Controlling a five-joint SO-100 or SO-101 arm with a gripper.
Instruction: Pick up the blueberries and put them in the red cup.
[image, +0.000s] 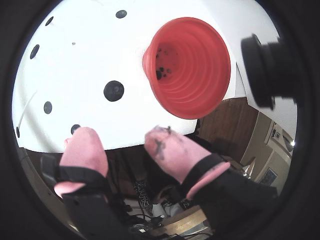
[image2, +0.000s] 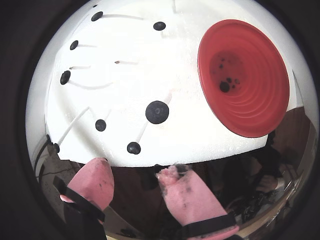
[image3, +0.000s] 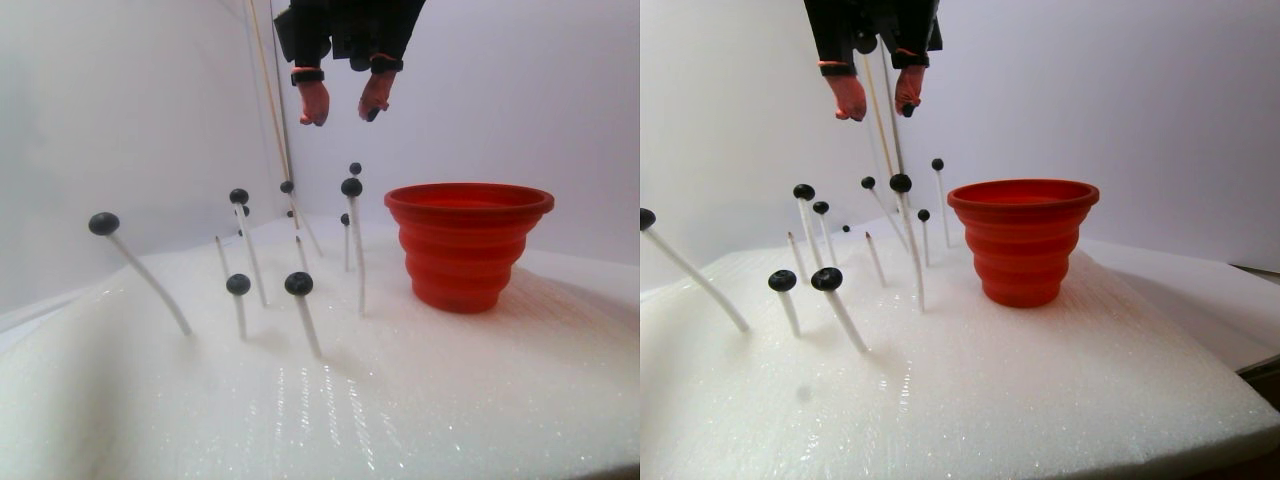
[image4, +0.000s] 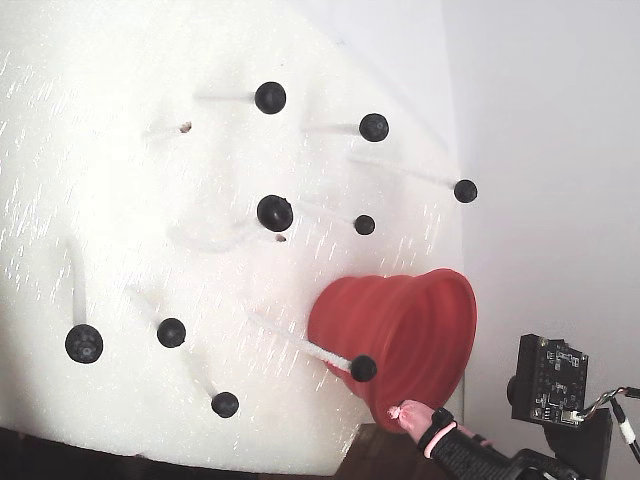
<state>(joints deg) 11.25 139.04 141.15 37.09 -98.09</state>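
Overhead, nine blueberries (image4: 275, 212) on sticks; one red cup (image4: 420, 325).

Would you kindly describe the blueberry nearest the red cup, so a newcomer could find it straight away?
In the fixed view, start from the red ribbed soft-plastic cup on the white foam pad. One small round black-blue blueberry sits atop a thin white stick and overlaps the cup's wall in the picture. Every other berry appears against bare foam or the pale backdrop.
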